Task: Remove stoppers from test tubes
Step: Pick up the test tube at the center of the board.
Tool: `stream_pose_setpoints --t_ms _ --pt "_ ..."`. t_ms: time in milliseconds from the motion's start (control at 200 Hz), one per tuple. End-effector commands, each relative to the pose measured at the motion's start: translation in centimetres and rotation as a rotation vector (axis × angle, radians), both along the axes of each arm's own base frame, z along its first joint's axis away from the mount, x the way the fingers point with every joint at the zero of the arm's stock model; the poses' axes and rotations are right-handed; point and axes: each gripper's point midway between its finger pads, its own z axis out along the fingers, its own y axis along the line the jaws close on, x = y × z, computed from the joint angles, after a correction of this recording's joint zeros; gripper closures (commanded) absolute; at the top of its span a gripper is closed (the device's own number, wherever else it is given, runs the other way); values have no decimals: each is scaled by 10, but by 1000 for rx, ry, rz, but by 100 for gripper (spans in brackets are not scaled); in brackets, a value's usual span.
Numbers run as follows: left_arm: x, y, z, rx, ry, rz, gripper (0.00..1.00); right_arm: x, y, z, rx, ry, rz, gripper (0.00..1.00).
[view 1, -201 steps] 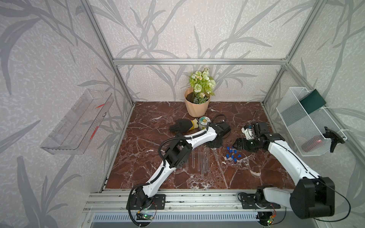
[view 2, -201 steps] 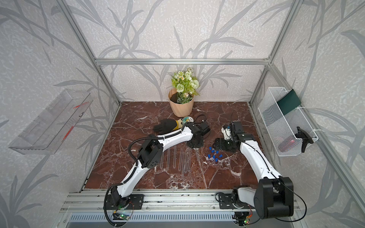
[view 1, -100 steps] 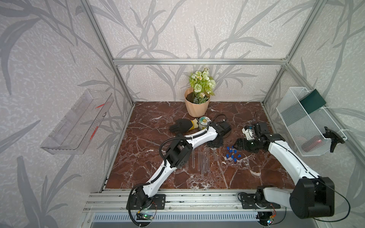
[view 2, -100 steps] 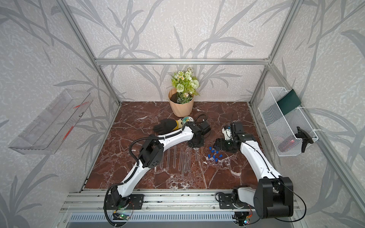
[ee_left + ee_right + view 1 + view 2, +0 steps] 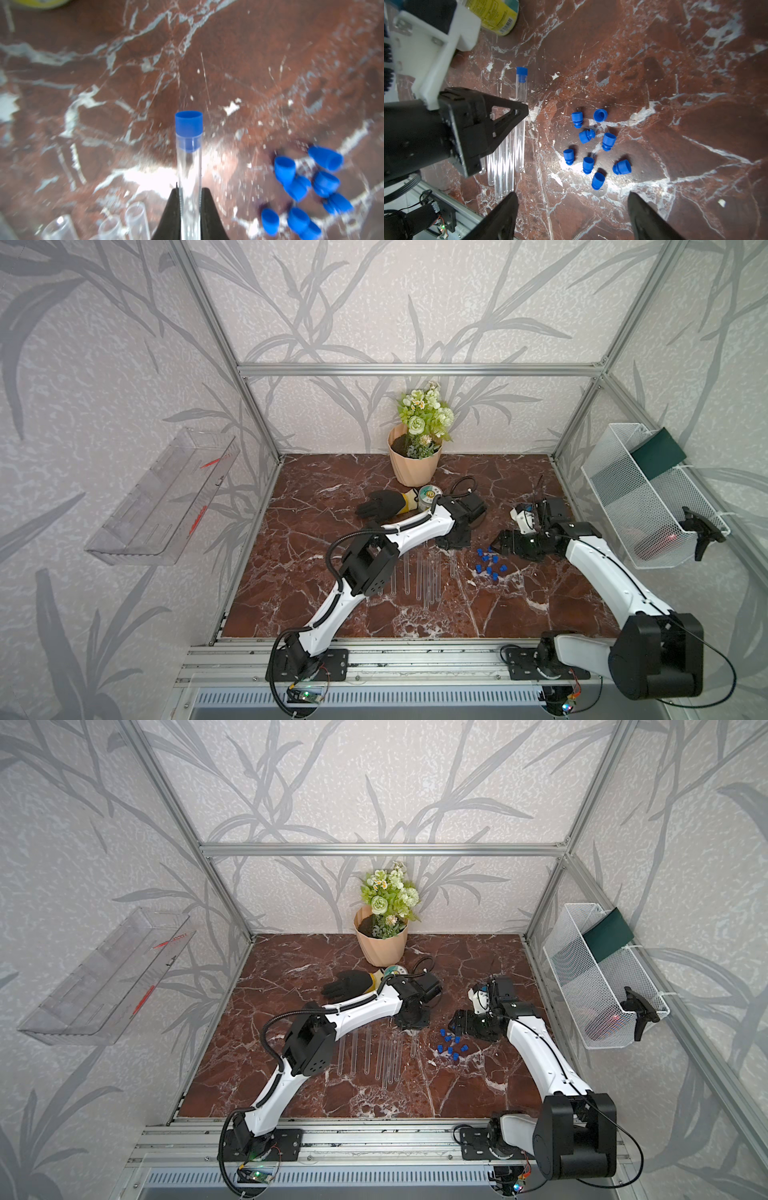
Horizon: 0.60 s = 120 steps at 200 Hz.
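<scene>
We see the left gripper [image 5: 190, 194] clenched on one stoppered test tube [image 5: 189, 164]. Its two black fingers [image 5: 208, 209] press the clear glass from both sides, a little below the plugged end. A bright-blue stopper [image 5: 188, 122] sits in the mouth of this tube, and its lower part shows through the glass.

In the right wrist view, this tube lies along the edge of the row of empty test tubes [image 5: 501, 166], on the side nearest to the blue heap. We cannot tell whether it is raised off the marble table [image 5: 675, 62] or rests on it. The empty tubes lie side by side, almost parallel, with open mouths. The left arm hides some of them in both top views.

The right gripper [image 5: 572, 196] is released: its jaws stand wide apart with nothing between them, above the loose stoppers [image 5: 586, 136]. We count eight of these, scattered close together on the marble just beside the tubes. Most lie on their sides and one shows its hollow end.

In both top views the two grippers are near each other in the middle of the table. Behind the left arm we see a black glove [image 5: 380, 504] touching a small can [image 5: 427, 492], and behind them a flowerpot [image 5: 415, 466] stands by the back wall.
</scene>
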Motion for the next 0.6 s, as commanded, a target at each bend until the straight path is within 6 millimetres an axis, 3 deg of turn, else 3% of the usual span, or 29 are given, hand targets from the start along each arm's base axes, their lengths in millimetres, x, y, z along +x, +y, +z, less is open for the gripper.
stream_pose_setpoints --t_ms 0,250,595 --pt "-10 2 42 -79 -49 -58 88 6 12 7 88 -31 9 17" --pt "-43 27 63 -216 -99 -90 87 15 42 13 278 -46 49 15" --pt "-71 50 82 -373 -165 -102 86 14 94 18 358 -67 163 15"
